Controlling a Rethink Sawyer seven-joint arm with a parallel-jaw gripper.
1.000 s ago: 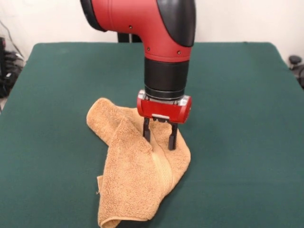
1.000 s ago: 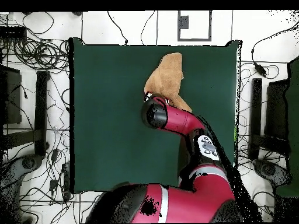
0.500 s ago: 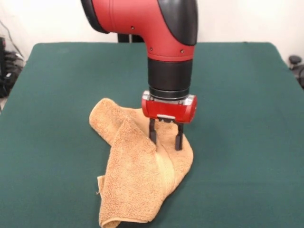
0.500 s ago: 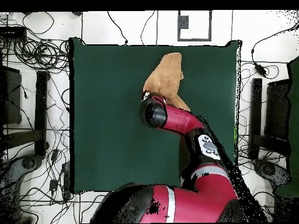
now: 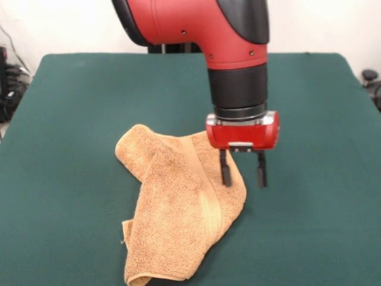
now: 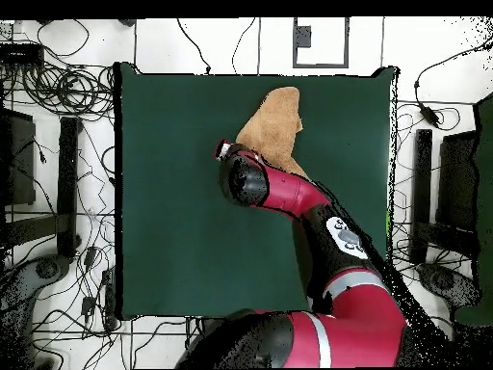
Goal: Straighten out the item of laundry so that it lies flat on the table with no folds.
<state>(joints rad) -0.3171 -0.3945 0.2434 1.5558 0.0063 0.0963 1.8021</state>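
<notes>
Towel (image 5: 178, 208) is judged soft and limp (folded over itself); open, empty gripper (image 5: 243, 174) is best closed on its free edge

I read this as robotics lab, not home. Green felt-covered table (image 6: 193, 193) stands alone on white floor (image 6: 58, 337). Loose black cables (image 6: 58, 87) sprawl on floor around it. Dark equipment stands (image 6: 422, 193) flank both sides. Bare pale wall (image 5: 71, 27) behind.
</notes>
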